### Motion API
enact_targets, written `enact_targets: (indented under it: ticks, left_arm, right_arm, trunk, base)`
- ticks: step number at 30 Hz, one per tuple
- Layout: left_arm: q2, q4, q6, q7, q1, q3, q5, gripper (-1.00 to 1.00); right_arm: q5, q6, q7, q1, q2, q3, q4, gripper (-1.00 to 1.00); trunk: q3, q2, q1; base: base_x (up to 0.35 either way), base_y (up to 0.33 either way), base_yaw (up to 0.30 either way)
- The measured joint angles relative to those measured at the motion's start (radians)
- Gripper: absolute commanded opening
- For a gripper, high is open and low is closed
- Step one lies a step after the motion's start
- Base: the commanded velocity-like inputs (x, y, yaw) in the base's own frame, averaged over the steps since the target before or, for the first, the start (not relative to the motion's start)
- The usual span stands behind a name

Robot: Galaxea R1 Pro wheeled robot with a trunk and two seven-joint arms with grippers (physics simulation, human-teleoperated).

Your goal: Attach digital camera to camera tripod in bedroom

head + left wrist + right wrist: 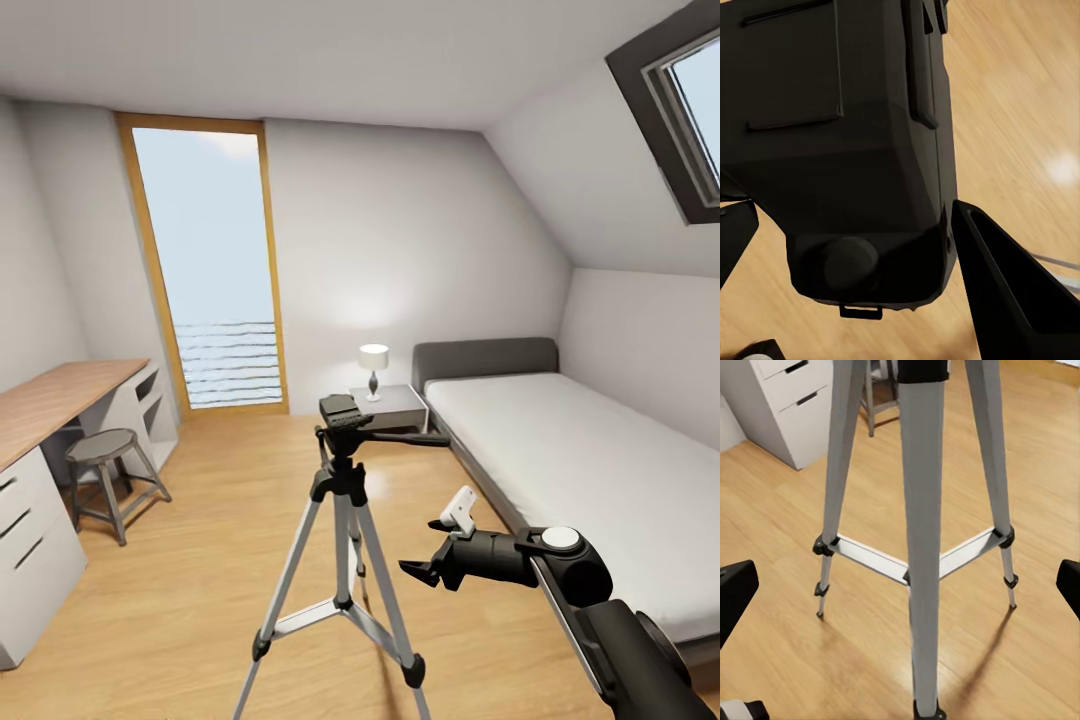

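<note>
tripod (342,500) stands mid-floor beside bed (570,450), head bare. camera (847,150) clamped between left gripper (862,300) fingers. right gripper (425,560) empty, spread near tripod legs. step: carrying camera in; next needs lowering it squarely onto tripod head.

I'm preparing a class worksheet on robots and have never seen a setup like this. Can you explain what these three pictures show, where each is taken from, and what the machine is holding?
This is a simulated two-armed robot in a bedroom. The head camera looks over its right arm and open right end effector toward the tripod, which stands on the wood floor near the bed and stool. The right wrist camera looks at the tripod's legs. The left wrist camera sits close behind a black camera lying between the left end effector's fingers, apparently held.
</note>
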Motion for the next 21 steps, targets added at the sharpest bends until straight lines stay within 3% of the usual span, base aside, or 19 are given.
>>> enact_targets:
  ticks: [21]
  left_arm:
    - [0.001, 0.000, 0.000, 0.002, 0.000, 0.000, 0.000, -1.00]
  right_arm:
    - [0.000, -0.003, 0.001, 0.012, 0.001, 0.002, 0.000, 1.00]
  trunk:
    - [0.000, 0.000, 0.000]
  base:
    - [0.026, -0.025, 0.010]
